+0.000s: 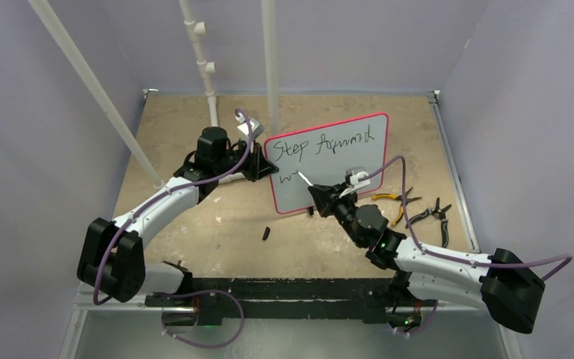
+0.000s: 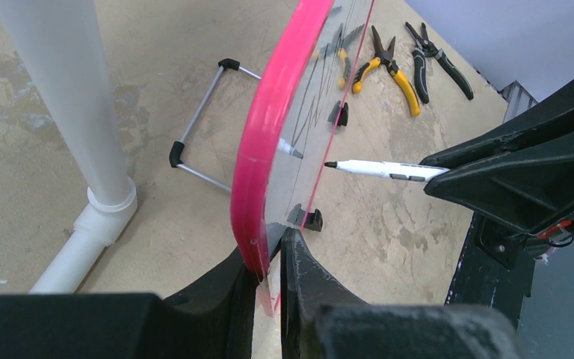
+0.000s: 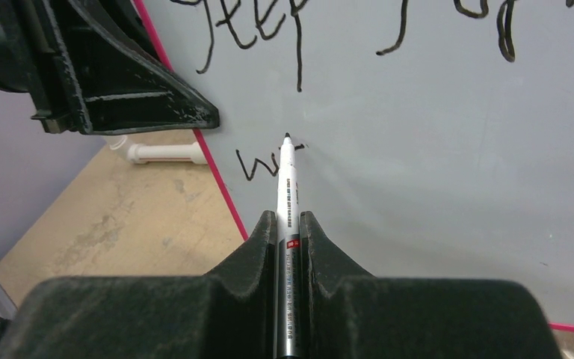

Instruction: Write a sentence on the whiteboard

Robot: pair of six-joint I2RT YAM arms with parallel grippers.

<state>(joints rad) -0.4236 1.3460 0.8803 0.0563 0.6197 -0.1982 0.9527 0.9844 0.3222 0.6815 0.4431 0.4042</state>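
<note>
Top external view is showing the whiteboard [image 1: 329, 161] standing tilted near the middle of the table [image 1: 194, 134]. The left gripper [image 1: 258, 167] is pinching its left edge. The right gripper [image 1: 320, 194] is reaching in from the front with a marker [image 1: 304, 179]. The sentence [image 1: 334, 142] is only partly done: the first line, about "Step forward", is complete, and the second line is just starting at the lower left. I am judging that most of the second line is waiting to be written. White pipes [image 1: 209, 75] are standing close behind the board. Pliers [image 1: 392, 200] are lying just to the right of it, and a small black piece [image 1: 266, 233], perhaps a cap, is lying in front.

Left wrist view is looking along the board's edge. The left claw is pressing together on the pink frame, one finger on each face. A wire stand [image 2: 202, 120] is sitting on the table behind the board; whether it is joined to the board I cannot tell.

Right wrist view is showing the right claw squeezing the marker barrel. The tip is a little off the white face just to the right of a small "w". Free white surface is lying open to the right of the tip, so nothing is blocking the coming letters there. The left gripper is sitting close to the left of the line's start.
</note>
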